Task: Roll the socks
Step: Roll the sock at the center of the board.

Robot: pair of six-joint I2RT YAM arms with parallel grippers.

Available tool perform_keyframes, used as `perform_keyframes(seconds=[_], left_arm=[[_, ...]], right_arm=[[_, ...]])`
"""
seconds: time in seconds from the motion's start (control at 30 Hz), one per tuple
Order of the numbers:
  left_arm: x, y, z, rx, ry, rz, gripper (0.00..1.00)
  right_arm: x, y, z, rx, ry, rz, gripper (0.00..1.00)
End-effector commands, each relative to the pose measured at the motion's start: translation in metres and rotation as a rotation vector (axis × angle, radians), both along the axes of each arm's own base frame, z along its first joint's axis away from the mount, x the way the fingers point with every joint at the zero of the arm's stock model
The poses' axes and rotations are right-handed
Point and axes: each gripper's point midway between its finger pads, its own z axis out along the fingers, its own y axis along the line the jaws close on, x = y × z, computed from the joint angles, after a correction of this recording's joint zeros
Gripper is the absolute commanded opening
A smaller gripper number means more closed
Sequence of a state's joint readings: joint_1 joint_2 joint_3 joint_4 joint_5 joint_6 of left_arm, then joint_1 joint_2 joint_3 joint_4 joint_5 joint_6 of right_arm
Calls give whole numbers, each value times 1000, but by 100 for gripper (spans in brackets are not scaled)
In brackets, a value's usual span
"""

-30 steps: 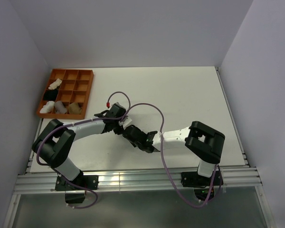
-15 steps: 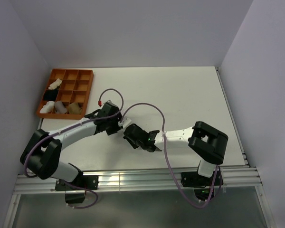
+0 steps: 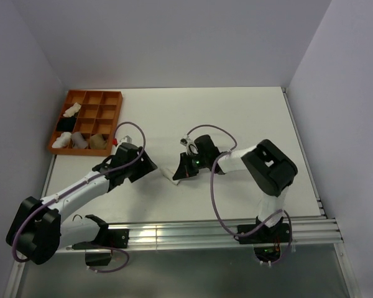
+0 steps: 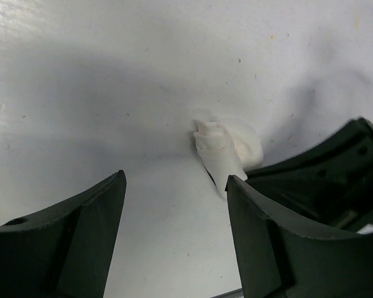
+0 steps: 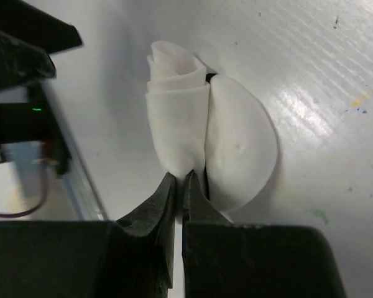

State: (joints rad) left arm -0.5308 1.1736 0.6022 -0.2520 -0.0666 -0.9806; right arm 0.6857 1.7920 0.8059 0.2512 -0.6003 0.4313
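Observation:
A plain white rolled piece of sock fabric [image 3: 173,176] lies on the white table just left of centre; no stripes show on it. It also shows in the right wrist view [image 5: 236,149] and the left wrist view [image 4: 227,149]. My right gripper [image 3: 180,172] [image 5: 181,183] is shut on the roll's near edge, low at the table. My left gripper [image 3: 150,166] [image 4: 174,236] is open and empty, a short way left of the roll, not touching it. A grey bundle [image 3: 79,140] and a tan bundle [image 3: 99,141] sit in the tray's front row.
An orange compartment tray [image 3: 115,118] stands at the back left, also holding white bundles [image 3: 71,110] and a black bundle [image 3: 65,124]. Purple cables loop over both arms. A metal rail [image 3: 174,234] runs along the near table edge. Walls close in left and right.
My left arm has pulled back to the left, away from the roll. My right gripper has swung toward the far side and now pinches the roll, which lies uncovered on the table.

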Motion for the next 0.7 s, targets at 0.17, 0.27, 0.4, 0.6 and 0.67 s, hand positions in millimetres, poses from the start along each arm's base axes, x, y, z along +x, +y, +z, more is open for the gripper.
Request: perform_keyframes(seconds=[0.17,0.27,0.4,0.6,0.67], left_arm=[[1,-24,-1,-84,-40,-77,69],[2,-33,-8,-89,-24,-96,69],[9,-47,-10,-102,-17,-121,68],[11,-57,-26,-81,24,-137,64],[14,-61,-30,-90,23,-140,63]], right_arm=[[-12,2,7,352,398,42,0],[-11,-1,-2,354,450,22,0],[-11,-3,-9,345,490,2,0],[-6,-6,-15,315,483,-21,0],[-6,-7,-19,292,489,-31,0]])
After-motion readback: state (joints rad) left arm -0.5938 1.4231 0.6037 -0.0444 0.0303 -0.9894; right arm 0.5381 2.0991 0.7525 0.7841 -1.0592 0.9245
